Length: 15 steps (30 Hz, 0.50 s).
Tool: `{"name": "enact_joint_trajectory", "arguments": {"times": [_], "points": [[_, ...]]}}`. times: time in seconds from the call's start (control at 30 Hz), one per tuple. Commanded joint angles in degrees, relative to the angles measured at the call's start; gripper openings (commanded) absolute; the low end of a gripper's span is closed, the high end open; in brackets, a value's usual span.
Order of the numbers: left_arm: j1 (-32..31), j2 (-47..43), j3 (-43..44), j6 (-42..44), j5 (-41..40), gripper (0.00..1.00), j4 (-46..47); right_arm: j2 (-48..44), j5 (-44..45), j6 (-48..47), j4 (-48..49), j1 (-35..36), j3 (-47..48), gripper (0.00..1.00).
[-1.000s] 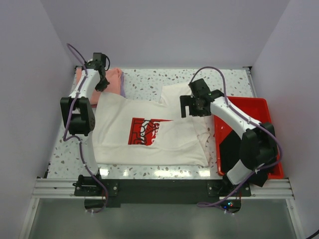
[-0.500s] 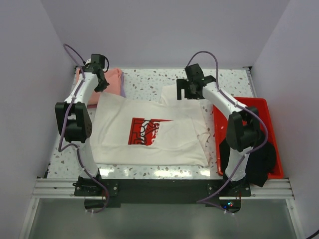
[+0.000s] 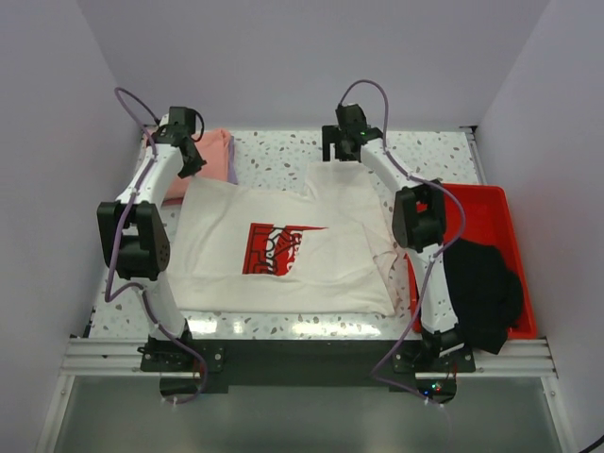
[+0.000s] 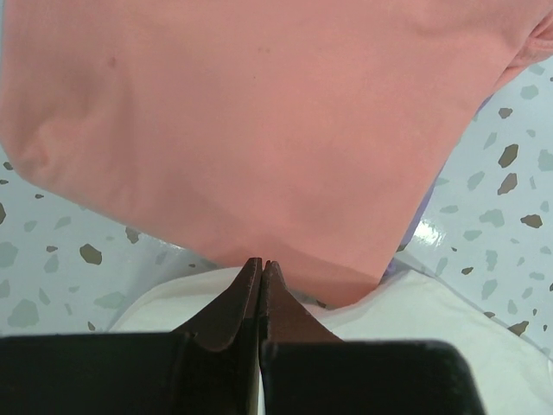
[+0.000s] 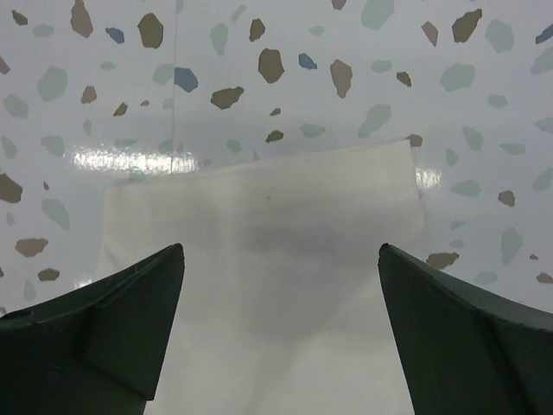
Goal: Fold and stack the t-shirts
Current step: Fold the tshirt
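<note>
A cream-white t-shirt [image 3: 222, 274] with a red square print [image 3: 274, 247] lies spread on the table, one sleeve reaching toward the far edge. A folded salmon-pink t-shirt [image 3: 212, 149] sits at the far left on a lavender t-shirt [image 3: 232, 170], of which only a sliver shows. My left gripper [image 3: 191, 160] is shut, its tips [image 4: 261, 262] over the cream shirt's far-left edge [image 4: 415, 311] where it meets the pink shirt [image 4: 259, 130]. I cannot tell whether cloth is pinched. My right gripper [image 3: 344, 151] hangs open [image 5: 281, 251] over the end of the cream sleeve [image 5: 276, 216].
A red tray [image 3: 481, 203] stands at the right edge with a black cloth [image 3: 483, 293] in it. Speckled tabletop [image 3: 274, 156] shows between the pink shirt and the cream sleeve. White walls close in the left, far and right sides.
My right arm has swung from the shirt's right side out to the far sleeve end, staying open. The black cloth in the tray is now uncovered. My left gripper has barely moved.
</note>
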Motion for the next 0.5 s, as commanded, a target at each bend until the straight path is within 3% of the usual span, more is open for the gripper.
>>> {"name": "enact_joint_trajectory", "arguments": {"times": [0.0, 0.13, 0.27, 0.37, 0.47], "points": [[-0.28, -2.88, -0.54, 0.43, 0.9, 0.0, 2.91, 1.96, 3.24, -1.02, 9.27, -0.17, 3.73, 0.97], [-0.28, -3.32, -1.06, 0.43, 0.9, 0.0, 3.52, 7.49, 5.34, -2.24, 12.97, -0.25, 8.19, 0.96], [-0.28, -3.67, -2.12, 0.7, 1.69, 0.0, 4.58, 13.13, 6.31, -2.77, 10.7, -0.43, 14.63, 0.93], [-0.28, -3.58, -2.56, 0.61, 1.69, 0.0, 4.76, 13.58, 5.17, -2.6, 10.78, -0.52, 13.15, 0.91], [-0.28, -3.5, -2.73, 0.43, 2.04, 0.0, 4.93, 12.79, 5.0, -2.25, 9.81, -0.52, 10.6, 0.81]]}}
